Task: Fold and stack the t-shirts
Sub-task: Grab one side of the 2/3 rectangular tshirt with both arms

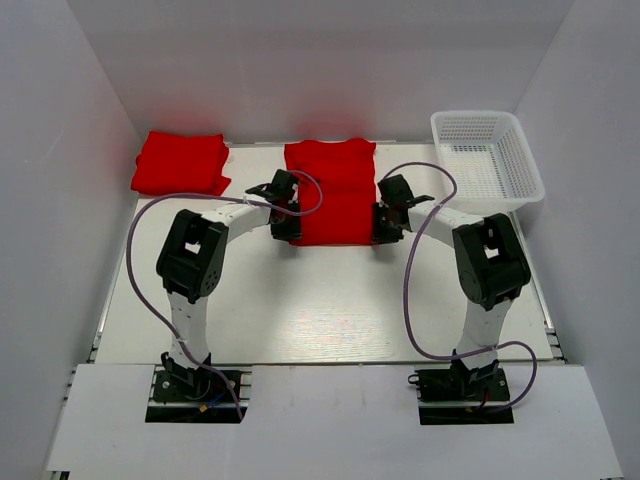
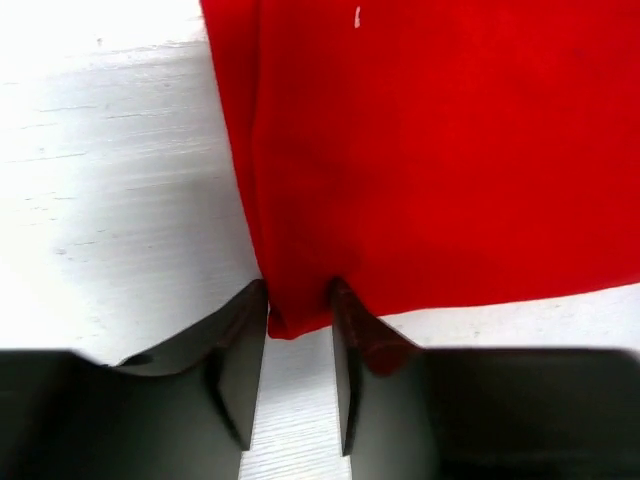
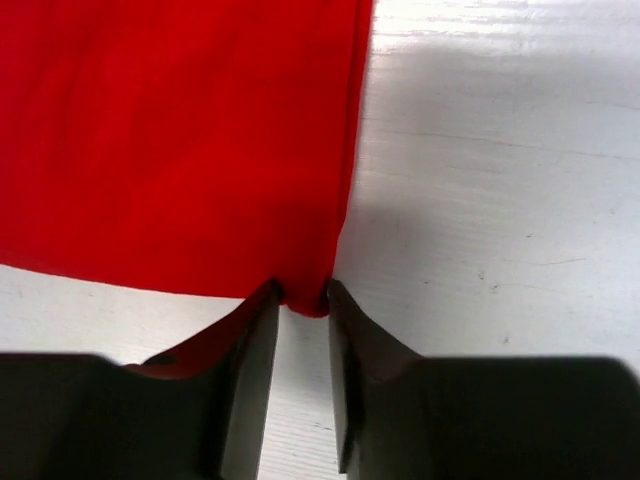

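A red t-shirt (image 1: 333,190) lies folded into a long strip at the middle back of the table. My left gripper (image 1: 284,224) is closing on its near left corner (image 2: 295,310). My right gripper (image 1: 385,226) is closing on its near right corner (image 3: 305,295). The fabric bunches between the fingertips in both wrist views. A second red t-shirt (image 1: 180,163) lies folded at the back left, apart from both grippers.
A white mesh basket (image 1: 487,160) stands at the back right, with nothing showing inside. White walls close in the table on the left, right and back. Purple cables loop beside each arm.
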Robot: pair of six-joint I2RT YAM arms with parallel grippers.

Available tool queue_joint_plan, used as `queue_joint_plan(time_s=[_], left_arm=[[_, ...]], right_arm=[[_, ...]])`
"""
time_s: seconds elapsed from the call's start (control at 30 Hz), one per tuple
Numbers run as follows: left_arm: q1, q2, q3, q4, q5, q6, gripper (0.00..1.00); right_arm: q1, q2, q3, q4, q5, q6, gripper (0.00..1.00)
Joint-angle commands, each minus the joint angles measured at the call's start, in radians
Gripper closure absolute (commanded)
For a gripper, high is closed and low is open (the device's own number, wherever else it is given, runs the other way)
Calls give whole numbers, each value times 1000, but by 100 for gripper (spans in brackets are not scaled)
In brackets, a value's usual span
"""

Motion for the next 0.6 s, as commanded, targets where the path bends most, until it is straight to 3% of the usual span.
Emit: queue_joint_plan(time_s=[0.0,0.13,0.17,0.33,0.57], left_arm=[[-10,26,5,0,38,4,62],[-10,26,5,12,60,13,82],[-10,26,5,12,39,13,100],[-19,-51,-64,34,-1,13,100],[-54,-311,-309,77,-63,37,100]], right_arm=[[4,12,17,12,-15,7,69],[3,9,1,43,-52,9,90],[1,4,-6,58,-67,7,98],[4,-65,-76,100,-113,-11,100],[18,-258,-275,68,-115,-22,100]])
